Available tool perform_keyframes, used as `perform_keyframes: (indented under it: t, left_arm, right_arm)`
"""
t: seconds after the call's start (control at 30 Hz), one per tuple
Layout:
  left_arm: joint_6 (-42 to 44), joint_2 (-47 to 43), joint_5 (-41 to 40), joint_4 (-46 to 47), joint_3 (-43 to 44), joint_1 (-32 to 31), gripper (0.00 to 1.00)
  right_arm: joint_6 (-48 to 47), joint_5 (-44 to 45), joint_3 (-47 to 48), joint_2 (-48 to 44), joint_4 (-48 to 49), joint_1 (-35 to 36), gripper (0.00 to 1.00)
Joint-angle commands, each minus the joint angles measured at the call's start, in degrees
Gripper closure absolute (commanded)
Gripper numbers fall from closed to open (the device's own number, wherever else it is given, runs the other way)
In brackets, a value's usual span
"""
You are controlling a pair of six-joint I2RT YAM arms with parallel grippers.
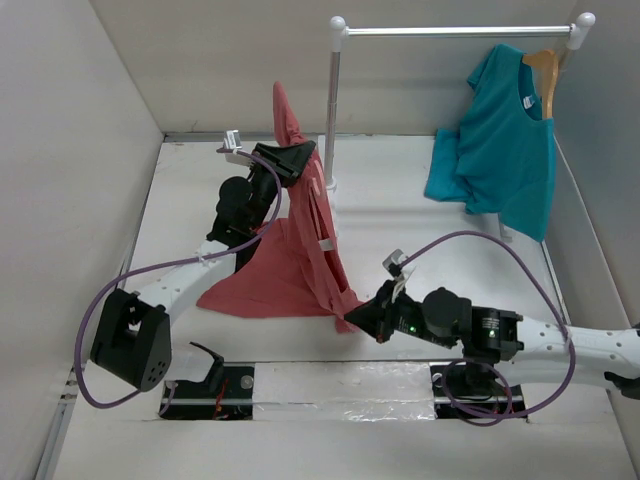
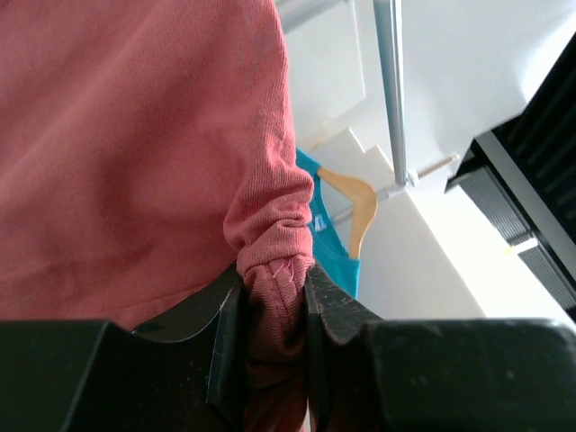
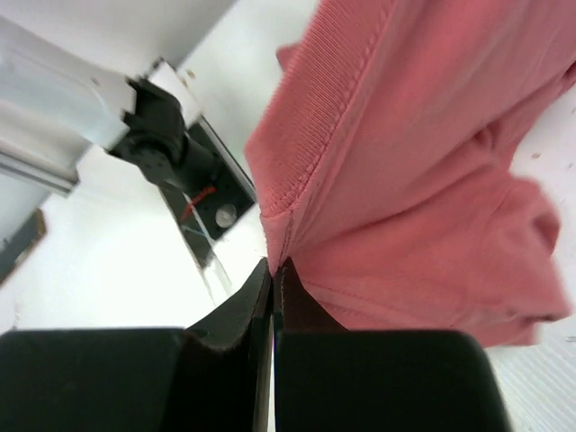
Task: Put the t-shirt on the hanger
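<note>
Right gripper [image 3: 273, 270]: jaws pressed together on a thin pinch of the shirt [image 3: 405, 162], right at a ribbed, stitched edge. The cloth fans up and away to the right of the jaws. From above, this gripper sits lower than the left one, well above the table [image 1: 420, 210], with the shirt's bottom corner in it.

Left gripper [image 2: 274, 306]: jaws a little apart and clamped on a thick bunched roll of the shirt, which wells up between the fingers and fills the view above and to the left of them. From above, this gripper is raised, so the shirt hangs from it like a tent and slopes down to the right jaws, its left part pooled on the table.

The hanger cannot be told for sure in any view. A thin pale strip [image 1: 321, 205] runs down the shirt's edge below the left jaws and may be part of it.

Far beyond the left jaws, to their right, the rail [image 2: 391, 81] carries the teal shirt [image 2: 328, 243] on the wooden hanger [image 2: 360, 202], well apart from the work.

The step in hand looks like lifting and stretching the shirt between two grips, with no threading visible yet. The next move calls for finding the hanger and an opening in the shirt, with both pinches firm; the right one is thin and could slip if the stretch tightens
</note>
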Motion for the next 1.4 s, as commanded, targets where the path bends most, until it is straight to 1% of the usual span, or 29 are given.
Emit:
perform_keyframes:
  t: [0.0, 0.07, 0.1, 0.13, 0.23, 0.27, 0.3, 0.37, 0.4, 0.43, 0.47, 0.5, 0.57, 0.6, 0.67, 0.73, 0.77, 0.8, 0.83, 0.87, 0.9, 0.93, 1.07, 1.17, 1.2, 1.23, 1.3, 1.37]
  left_arm:
    - [0.5, -3.2, 4.5, 8.5, -3.5, -0.3, 1.00]
    - [-0.8, -4.3, 7.7, 9.2, -6.8, -0.3, 1.00]
    - [-1.3, -4.8, 8.6, 9.3, -7.9, -0.3, 1.00]
    - [-1.8, -5.9, 10.2, 9.2, -9.7, -0.3, 1.00]
    - [-3.1, -7.5, 13.9, 8.1, -12.1, -0.3, 1.00]
    - [-3.3, -7.8, 14.4, 6.8, -12.7, -0.3, 1.00]
    - [-3.8, -8.3, 15.1, 6.5, -13.5, -0.3, 1.00]
    - [-4.3, -9.2, 17.1, 6.0, -15.8, -0.3, 1.00]
    - [-4.9, -9.6, 17.7, 5.7, -16.5, -0.3, 1.00]
    - [-4.9, -10.0, 18.6, 5.4, -17.9, -0.3, 1.00]
    - [-5.4, -10.1, 18.8, 5.2, -18.6, -0.3, 1.00]
    - [-5.6, -10.2, 19.0, 5.4, -19.5, -0.3, 1.00]
    - [-6.6, -9.9, 19.7, 7.2, -22.0, -0.3, 1.00]
    - [-7.1, -9.8, 19.7, 7.8, -23.0, -0.3, 1.00]
    - [-7.5, -9.6, 19.6, 8.8, -24.6, -0.3, 1.00]
    - [-7.5, -9.2, 19.7, 9.3, -25.3, -0.3, 1.00]
    - [-7.5, -9.2, 19.5, 9.6, -25.4, -0.3, 1.00]
    - [-7.5, -9.1, 19.4, 9.6, -25.4, -0.3, 1.00]
    - [-7.5, -9.2, 18.9, 9.6, -25.5, -0.3, 1.00]
    - [-7.5, -9.3, 18.7, 9.7, -25.5, -0.3, 1.00]
    - [-7.6, -9.2, 18.1, 9.7, -25.6, -0.3, 1.00]
    - [-7.7, -9.3, 17.9, 9.7, -25.6, -0.3, 1.00]
    - [-8.0, -9.5, 16.5, 10.1, -25.8, -0.3, 1.00]
    - [-6.1, -12.0, 13.1, 6.5, -26.1, -0.3, 1.00]
    - [-4.9, -12.7, 12.9, 5.4, -26.0, -0.3, 1.00]
    - [-4.2, -13.1, 12.6, 4.2, -24.8, -0.3, 1.00]
    - [-2.1, -13.3, 13.2, 1.4, -23.7, -0.3, 1.00]
    - [-0.7, -13.2, 14.4, -0.3, -23.0, -0.3, 1.00]
  right_arm:
    - [-2.0, 3.8, 5.9, -1.4, -8.1, -0.1, 1.00]
    - [-4.0, 2.5, 9.5, 0.8, -7.8, -1.7, 1.00]
    - [-4.4, 0.0, 10.3, 2.4, -6.3, -2.4, 1.00]
    - [-5.1, -1.1, 11.1, 6.0, -4.8, -3.0, 1.00]
    - [-5.5, -4.3, 11.8, 12.9, 0.5, -3.0, 1.00]
    - [-5.4, -5.1, 12.8, 17.6, 1.0, -3.0, 1.00]
    - [-5.2, -5.6, 13.6, 19.8, -0.1, -3.0, 1.00]
    - [-4.5, -4.9, 14.7, 23.4, -1.6, -3.0, 1.00]
    - [-4.3, -4.4, 14.4, 23.5, -2.0, -3.0, 0.98]
    - [-3.8, -4.0, 14.1, 23.3, -2.1, -3.0, 0.93]
    - [-3.7, -3.9, 13.6, 22.1, -1.8, -3.0, 0.76]
    - [-3.6, -3.8, 13.2, 21.4, -1.6, -3.0, 0.65]
    - [-3.6, -3.5, 13.6, 20.2, -2.9, -3.0, 0.49]
    - [-3.7, -2.9, 14.3, 19.2, -6.3, -3.0, 0.41]
    - [-4.3, -1.1, 17.1, 18.3, -11.4, -3.0, 0.35]
    - [-4.7, 1.4, 19.3, 16.4, -13.4, -3.0, 0.34]
    - [-4.9, 1.9, 19.8, 15.8, -14.0, -3.0, 0.35]
    - [-5.1, 2.5, 20.1, 15.5, -13.1, -3.0, 0.40]
    - [-5.4, 2.8, 20.2, 15.3, -11.8, -3.0, 0.55]
    - [-5.2, 3.3, 19.9, 15.5, -10.4, -3.0, 0.78]
    - [-4.8, 4.0, 19.6, 16.8, -7.0, -3.0, 1.00]
    - [-4.8, 4.1, 19.6, 16.9, -5.3, -3.0, 1.00]
    - [-4.3, 6.8, 20.4, 23.5, 0.3, -3.0, 1.00]
    - [-4.3, 8.4, 20.2, 24.7, 1.9, -3.0, 0.72]
    - [-4.8, 8.6, 19.6, 24.9, 4.8, -3.0, 0.58]
    - [-5.1, 8.3, 18.9, 24.9, 5.5, -3.0, 0.53]
    - [-6.4, 7.1, 19.1, 26.2, 5.5, -3.0, 0.46]
    - [-6.1, 8.4, 20.0, 27.0, 4.0, -3.0, 0.47]
